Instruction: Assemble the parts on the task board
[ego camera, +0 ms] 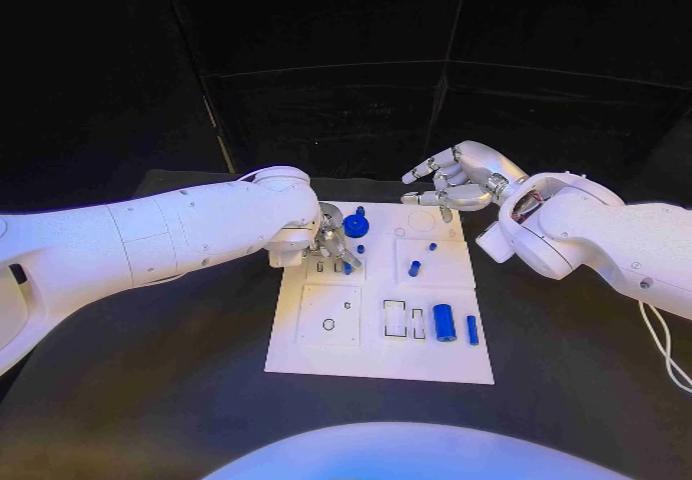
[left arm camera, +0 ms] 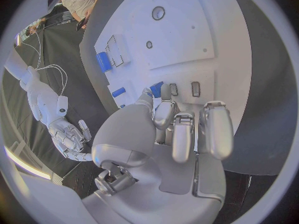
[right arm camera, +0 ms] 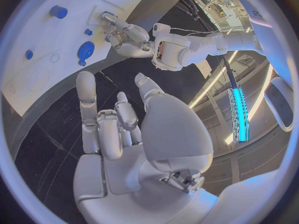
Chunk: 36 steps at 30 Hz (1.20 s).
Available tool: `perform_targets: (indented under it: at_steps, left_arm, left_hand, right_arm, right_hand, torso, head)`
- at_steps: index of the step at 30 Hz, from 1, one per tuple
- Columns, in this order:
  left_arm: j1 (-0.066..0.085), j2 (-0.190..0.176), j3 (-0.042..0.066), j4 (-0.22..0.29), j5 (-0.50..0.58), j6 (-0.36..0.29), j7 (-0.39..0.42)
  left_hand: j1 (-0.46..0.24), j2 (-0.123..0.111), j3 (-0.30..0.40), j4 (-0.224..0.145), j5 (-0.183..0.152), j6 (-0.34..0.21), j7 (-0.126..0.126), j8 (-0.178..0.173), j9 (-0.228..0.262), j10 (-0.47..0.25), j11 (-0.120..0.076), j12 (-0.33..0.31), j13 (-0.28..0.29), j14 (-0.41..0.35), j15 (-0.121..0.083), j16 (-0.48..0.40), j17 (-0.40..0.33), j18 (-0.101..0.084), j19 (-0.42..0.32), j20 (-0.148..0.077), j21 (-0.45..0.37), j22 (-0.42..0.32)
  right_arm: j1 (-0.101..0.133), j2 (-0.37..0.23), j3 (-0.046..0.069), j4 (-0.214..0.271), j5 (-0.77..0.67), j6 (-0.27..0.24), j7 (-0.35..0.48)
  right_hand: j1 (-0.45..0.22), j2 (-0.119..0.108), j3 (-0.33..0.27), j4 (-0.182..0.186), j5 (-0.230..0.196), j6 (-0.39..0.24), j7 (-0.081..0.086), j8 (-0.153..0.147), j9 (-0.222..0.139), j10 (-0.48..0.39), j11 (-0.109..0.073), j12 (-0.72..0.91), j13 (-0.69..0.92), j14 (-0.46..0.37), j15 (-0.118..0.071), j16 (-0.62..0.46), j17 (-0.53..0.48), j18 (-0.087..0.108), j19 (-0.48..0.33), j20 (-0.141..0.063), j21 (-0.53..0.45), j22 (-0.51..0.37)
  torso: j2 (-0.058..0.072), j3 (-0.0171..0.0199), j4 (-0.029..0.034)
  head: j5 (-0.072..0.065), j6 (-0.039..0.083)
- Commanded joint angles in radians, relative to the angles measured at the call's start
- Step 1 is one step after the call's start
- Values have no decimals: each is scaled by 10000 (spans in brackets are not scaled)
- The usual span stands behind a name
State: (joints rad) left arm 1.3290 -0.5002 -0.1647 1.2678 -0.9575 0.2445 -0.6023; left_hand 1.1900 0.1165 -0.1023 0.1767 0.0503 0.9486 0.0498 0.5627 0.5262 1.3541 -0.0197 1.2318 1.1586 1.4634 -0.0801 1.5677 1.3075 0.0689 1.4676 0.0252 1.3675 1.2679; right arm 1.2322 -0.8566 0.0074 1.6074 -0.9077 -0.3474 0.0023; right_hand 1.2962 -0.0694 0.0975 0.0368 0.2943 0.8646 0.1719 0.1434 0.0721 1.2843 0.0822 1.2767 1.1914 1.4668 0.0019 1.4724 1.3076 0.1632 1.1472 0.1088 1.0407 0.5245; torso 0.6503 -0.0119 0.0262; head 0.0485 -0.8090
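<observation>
Task board [ego camera: 378, 360] near edge bare, left hand [ego camera: 329, 243] fingers curled over far-left parts, grasp unclear, right hand [ego camera: 454, 180] empty, off far edge.

left hand [ego camera: 329, 240] curled low, right hand [ego camera: 459, 180] raised

A black table [ego camera: 577, 400] spreads under the scene, its dark top running out to both sides and toward the near edge. Behind it hangs a black backdrop [ego camera: 361, 90], crossed by thin pale seams. A white cable [ego camera: 666, 350] loops over the table at the right side. In the right wrist view, a bright cyan light strip [right arm camera: 239, 114] glows in the room beyond, beside a curved pale band of lighting.
</observation>
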Motion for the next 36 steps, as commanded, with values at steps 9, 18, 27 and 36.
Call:
perform_targets:
  at_steps: [9,18,27,36]
  left_arm:
    - [1,-19,-4,89,-70,3,-33]
    - [-22,-236,-4,293,272,-174,175]
    - [-27,-630,-3,600,445,-1029,445]
    - [-90,-1083,-7,1082,467,-2337,1004]
  left_hand:
    - [1176,558,1231,-942,4,-321,-95,-56,56,-112,-123,-106,-83,1074,-140,31,2633,-57,40,-110,19,6]
    - [1000,114,3955,-1866,44,-484,55,-160,149,-241,-63,-349,-283,1074,-65,31,2633,-34,0,-88,-60,-59]
    - [-575,-881,7057,-2248,2,-494,52,171,545,-119,-54,-311,-296,1074,-44,31,2633,-25,-1,-37,-110,-74]
    - [-1066,-1162,8037,-2421,6,-505,1,383,776,-3,-61,-217,-223,1074,-78,31,2633,-22,13,-50,-138,-84]
  right_arm:
    - [22,32,9,-49,31,88,-5]
    - [22,61,9,-123,31,143,-32]
    - [22,75,8,-230,32,240,-26]
    - [22,120,6,-325,39,272,-38]
  right_hand:
    - [8,125,-60,8,36,-40,-6,46,-4,-84,2,-28,-9,525,4,-45,459,126,-66,-29,-30,-9]
    - [17,135,-70,12,59,-44,-7,55,-4,-82,0,-28,-11,525,3,-52,455,128,-67,-30,-46,-27]
    - [-332,111,-494,356,305,-108,-7,138,-7,-74,4,-9,-35,541,-3,-95,436,127,-26,-33,-151,-122]
    - [-543,195,-828,681,446,-143,-10,213,-6,-67,7,23,-35,554,0,-112,438,126,22,-38,-202,-164]
  torso:
    - [3,-3,5]
    - [1,-3,18]
    - [-3,1,36]
    - [-6,8,63]
  head:
    - [-42,-39]
    - [-71,-49]
    - [-58,-18]
    - [-12,-21]
